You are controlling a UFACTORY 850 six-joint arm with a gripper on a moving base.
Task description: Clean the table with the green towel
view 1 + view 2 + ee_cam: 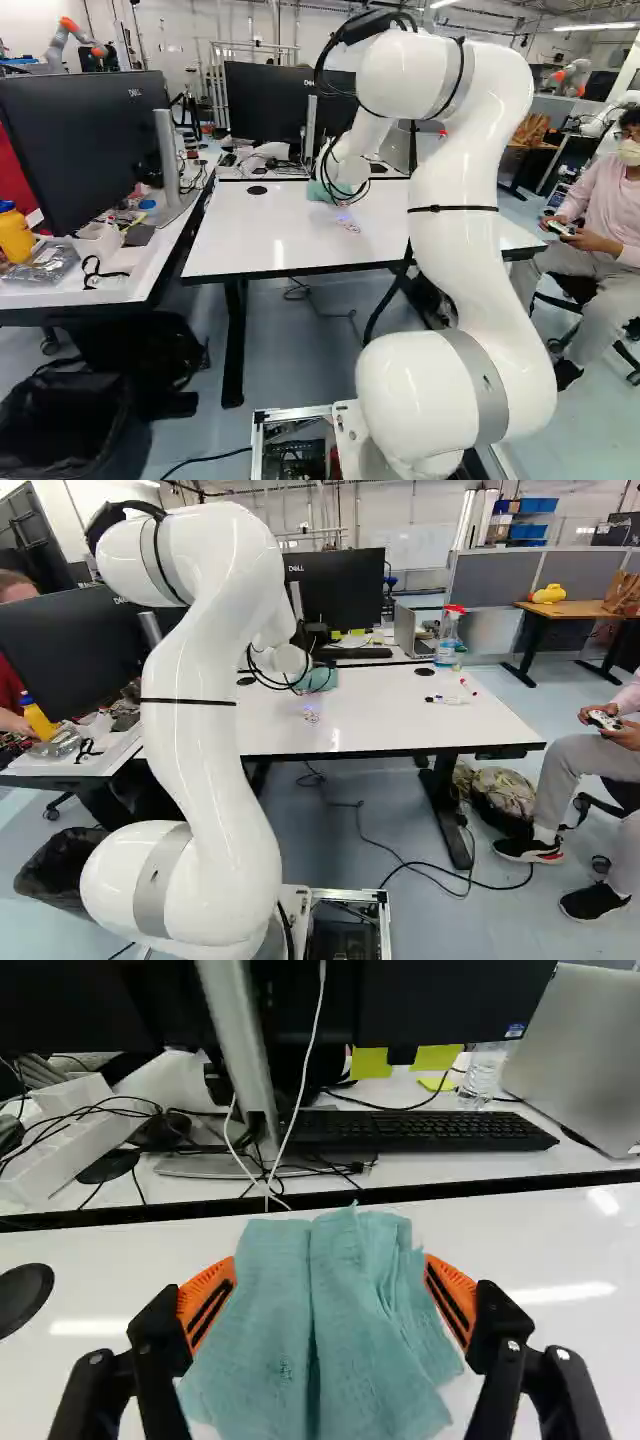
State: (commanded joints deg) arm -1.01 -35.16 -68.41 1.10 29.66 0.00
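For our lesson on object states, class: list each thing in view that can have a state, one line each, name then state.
Gripper: shut on the towel
Green towel: bunched between the orange pads
Laptop: open
Spray bottle: upright
Yellow bottle: capped
Black bin: open-topped
Monitors: seen from behind, on or off cannot be told

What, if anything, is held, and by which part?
The gripper holds the bunched green towel by its two opposite sides, between its fingers.
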